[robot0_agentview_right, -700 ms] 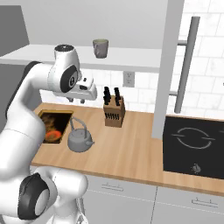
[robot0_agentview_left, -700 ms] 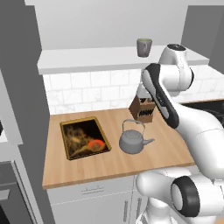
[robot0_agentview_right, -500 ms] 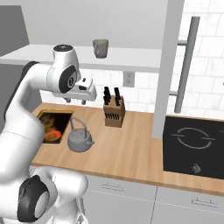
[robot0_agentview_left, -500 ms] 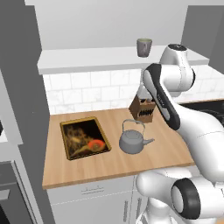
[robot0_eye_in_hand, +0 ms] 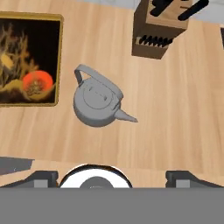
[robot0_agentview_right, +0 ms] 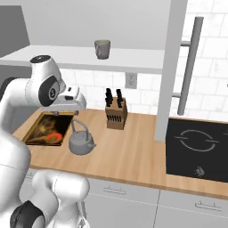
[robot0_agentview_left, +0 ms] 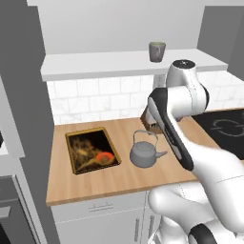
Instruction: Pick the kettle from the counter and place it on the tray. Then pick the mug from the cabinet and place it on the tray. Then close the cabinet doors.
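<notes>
Now, view by view.

Left base view
- kettle: centre of the frame, upright on the counter, spout toward the right, wire handle arched over the lid.
- tray: left of centre, flat on the wood, just beside the kettle and apart from it.
- mug: upper centre, on the pale shelf of the cabinet.
- arm: rises from the lower right; its bent link crosses above and to the right of the kettle.

Right base view
- kettle: lower left of centre, on the counter.
- tray: left edge, partly behind the arm.
- gripper: left of centre, above the kettle and clear of it; cannot tell from this side how the jaws stand.
- mug: top centre on the shelf.
- knife block: centre, against the tiled wall.
- cabinet door: right of centre, seen edge-on, swung outward.
- stovetop: right edge.

Hand view
- fingertips: at the lower corners, spread wide, nothing between them.
- kettle: centre, seen from above, spout toward the lower right.
- tray: upper left.
- knife block: upper right.
</notes>
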Controlling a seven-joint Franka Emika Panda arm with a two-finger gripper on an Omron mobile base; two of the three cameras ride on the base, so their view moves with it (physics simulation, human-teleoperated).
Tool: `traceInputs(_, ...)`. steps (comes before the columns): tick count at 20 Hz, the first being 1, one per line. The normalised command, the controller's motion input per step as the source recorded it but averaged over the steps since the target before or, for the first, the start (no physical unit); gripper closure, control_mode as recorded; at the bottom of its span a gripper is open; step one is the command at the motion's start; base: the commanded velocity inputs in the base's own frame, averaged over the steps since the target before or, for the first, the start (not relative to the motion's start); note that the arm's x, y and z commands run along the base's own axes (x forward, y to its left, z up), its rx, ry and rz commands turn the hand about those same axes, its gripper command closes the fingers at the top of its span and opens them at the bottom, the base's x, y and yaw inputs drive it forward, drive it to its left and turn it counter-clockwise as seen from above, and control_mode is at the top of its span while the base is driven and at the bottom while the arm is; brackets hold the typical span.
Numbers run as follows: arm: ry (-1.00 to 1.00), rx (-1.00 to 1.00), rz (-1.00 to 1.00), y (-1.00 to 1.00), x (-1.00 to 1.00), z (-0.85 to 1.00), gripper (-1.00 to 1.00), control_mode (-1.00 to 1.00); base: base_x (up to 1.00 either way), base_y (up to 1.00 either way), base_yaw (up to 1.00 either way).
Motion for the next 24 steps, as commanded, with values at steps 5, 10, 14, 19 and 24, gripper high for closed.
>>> traceInputs(5, -0.02, -0.03, 0.24, 0.13, 0.12, -0.16, -1.00, -1.00, 0.00, 0.00, 0.00)
traceInputs(10, 0.00, 0.00, 0.18, 0.00, 0.49, -0.22, -1.00, -1.00, 0.00, 0.00, 0.00)
traceInputs(14, 0.06, 0.00, 0.07, 0.00, 0.61, -0.32, -1.00, -1.00, 0.00, 0.00, 0.00)
traceInputs(19, 0.02, 0.00, 0.03, -0.03, 0.41, -0.40, -1.00, -1.00, 0.00, 0.00, 0.00)
traceInputs(24, 0.00, 0.00, 0.00, -0.04, 0.29, -0.29, -1.00, -1.00, 0.00, 0.00, 0.00)
